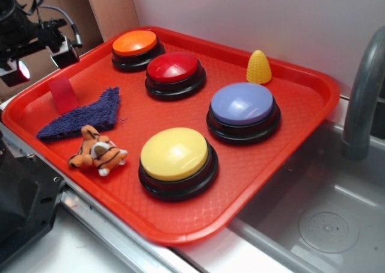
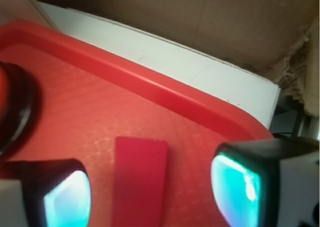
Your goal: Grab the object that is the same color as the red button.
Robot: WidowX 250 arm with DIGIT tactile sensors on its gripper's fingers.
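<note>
The gripper [image 2: 150, 187] hangs spread above the tray's [image 1: 283, 159] far left corner, its fingers [image 2: 65, 194] flanking the red block [image 2: 140, 179] (upright on the tray, untouched) beside the cloth [image 1: 84, 116]. The red button [image 1: 174, 73] sits to the right.

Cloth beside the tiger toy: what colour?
Purple cloth, best seen in the exterior view.
</note>
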